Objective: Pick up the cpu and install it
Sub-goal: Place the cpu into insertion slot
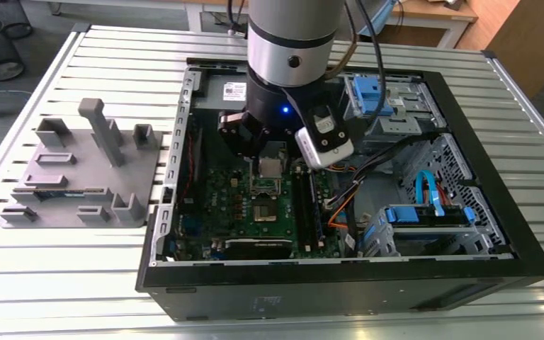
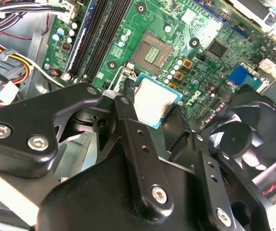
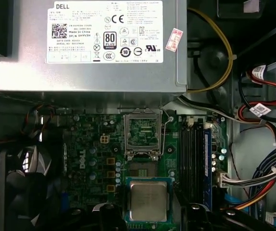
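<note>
The cpu (image 3: pixel 148 199), a small square chip with a silver top and a green edge, sits between my two black fingers (image 2: pixel 128 103) inside the open computer case (image 1: pixel 348 283). My gripper (image 3: pixel 150 211) is shut on it by two opposite edges. The chip hangs level a little above the green motherboard (image 1: pixel 244 212), just beside the open socket (image 3: pixel 142 132), whose metal frame is lifted and whose contact field is bare. In the exterior view the cpu (image 1: pixel 269 167) shows below the arm's wrist, with the socket (image 1: pixel 266 190) right in front of it. The second wrist view shows the cpu (image 2: pixel 155 101) short of the socket (image 2: pixel 152 50).
A silver power supply (image 3: pixel 94 48) borders the socket's far side. Memory slots (image 3: pixel 193 154) and cable bundles (image 3: pixel 268 178) run along one side and a black fan (image 2: pixel 244 139) stands on the other. A grey fixture plate (image 1: pixel 74 177) lies on the slatted table at the exterior view's left.
</note>
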